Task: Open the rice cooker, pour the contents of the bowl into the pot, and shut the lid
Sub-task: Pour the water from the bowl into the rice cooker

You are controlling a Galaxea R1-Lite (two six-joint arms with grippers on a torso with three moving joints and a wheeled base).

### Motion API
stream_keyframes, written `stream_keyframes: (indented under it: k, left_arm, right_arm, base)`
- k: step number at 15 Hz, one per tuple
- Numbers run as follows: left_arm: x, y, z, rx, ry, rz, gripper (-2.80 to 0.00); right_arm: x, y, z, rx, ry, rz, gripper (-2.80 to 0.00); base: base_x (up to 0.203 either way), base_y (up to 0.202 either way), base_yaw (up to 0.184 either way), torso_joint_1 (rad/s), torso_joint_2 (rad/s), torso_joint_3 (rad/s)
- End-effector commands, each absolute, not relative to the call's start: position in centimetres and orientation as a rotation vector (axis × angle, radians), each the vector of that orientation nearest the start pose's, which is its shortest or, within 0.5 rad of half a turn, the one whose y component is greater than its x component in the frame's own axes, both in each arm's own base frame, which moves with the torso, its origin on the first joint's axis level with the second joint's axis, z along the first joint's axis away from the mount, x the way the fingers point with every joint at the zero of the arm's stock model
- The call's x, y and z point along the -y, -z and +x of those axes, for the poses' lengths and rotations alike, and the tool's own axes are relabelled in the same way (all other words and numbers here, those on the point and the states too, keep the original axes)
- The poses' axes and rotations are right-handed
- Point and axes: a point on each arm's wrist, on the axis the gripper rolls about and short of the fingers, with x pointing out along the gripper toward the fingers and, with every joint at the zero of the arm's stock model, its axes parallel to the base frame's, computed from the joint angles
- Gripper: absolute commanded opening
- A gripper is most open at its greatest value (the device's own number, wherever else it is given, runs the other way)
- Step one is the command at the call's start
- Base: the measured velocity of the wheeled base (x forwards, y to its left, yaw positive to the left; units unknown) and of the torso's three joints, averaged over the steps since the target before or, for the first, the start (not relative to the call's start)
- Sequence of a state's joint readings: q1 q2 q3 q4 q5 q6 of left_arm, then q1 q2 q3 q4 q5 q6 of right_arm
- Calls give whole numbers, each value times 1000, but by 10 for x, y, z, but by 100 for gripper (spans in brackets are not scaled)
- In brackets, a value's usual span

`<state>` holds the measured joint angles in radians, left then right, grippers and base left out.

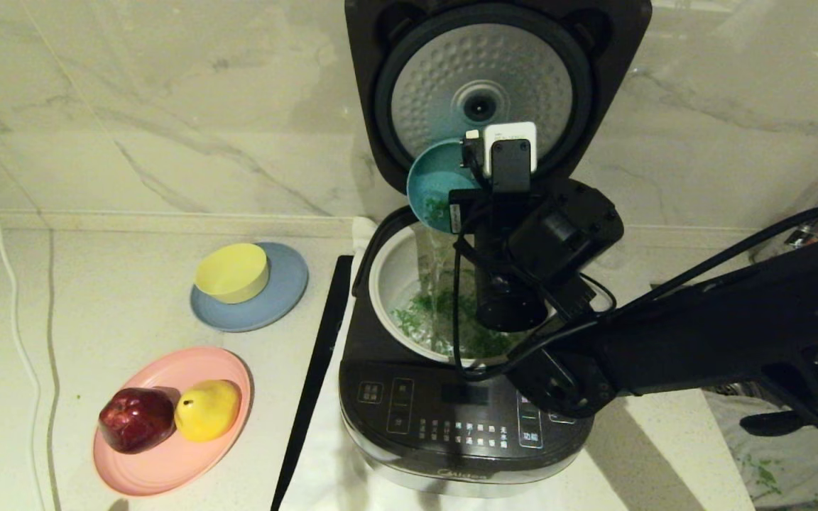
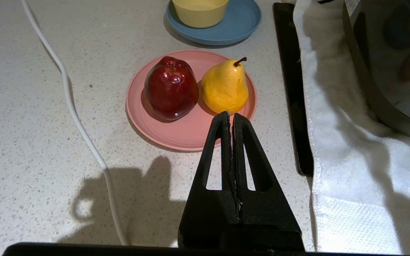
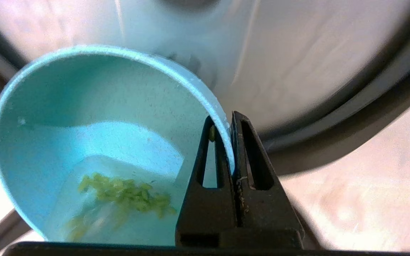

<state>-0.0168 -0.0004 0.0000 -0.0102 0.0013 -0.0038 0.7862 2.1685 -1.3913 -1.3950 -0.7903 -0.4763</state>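
The pour was the step in hand: the right gripper (image 3: 230, 122) had its fingers pinched tight on the rim of the bowl (image 3: 94, 142), one inside the wall and one outside, and held it tipped steeply so that its mouth faced down toward the pot (image 1: 391, 284) directly below. In the head view a stream of liquid ran from the bowl's low edge into the pot, where chopped greens (image 1: 444, 319) already floated; the right wrist view showed a smaller clump of green bits and some liquid still sliding along the lowest part of the bowl's inside wall, so the bowl was not quite emptied. Just behind the gripper stood the lid (image 1: 480, 92), swung fully up, its dimpled silver underside facing forward — the rice cooker (image 1: 451, 419) was plainly open. The left gripper (image 2: 231, 119) hung parked with its fingers pressed together and nothing between them, just short of a pink plate (image 2: 176, 135) carrying a red apple (image 2: 171, 87) and a yellow pear (image 2: 224, 87). The next move probably called for holding the tilt until the last greens dropped, then righting the bowl, carrying it clear of the pot and setting it down — only then could the lid be pushed shut.
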Motion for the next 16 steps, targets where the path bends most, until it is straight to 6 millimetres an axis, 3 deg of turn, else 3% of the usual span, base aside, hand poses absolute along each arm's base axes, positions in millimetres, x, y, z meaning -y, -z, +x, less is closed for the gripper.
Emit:
stream_keyframes:
  k: [1,7,11,16]
  left_arm:
    - [0,-76,-23,9,15,-5,-280]
    - [0,-76,-23,8,15,-3,-280]
    - [0,-76,-23,9,15,-4,-280]
    - [0,-76,-23,8,15,-4,-280]
  right_arm:
    - [-292,-227,305,458,109,-25,-280]
    - [-293,-213,275,408,26,-66,-280]
    - [-295,-206,270,393,5,-85,-280]
    - [-295,-215,268,413,8,-79,-280]
  base:
    - [0,0,0,0,0,0]
    - [0,0,0,0,0,0]
    - [0,0,0,0,0,0]
    - [0,0,0,0,0,0]
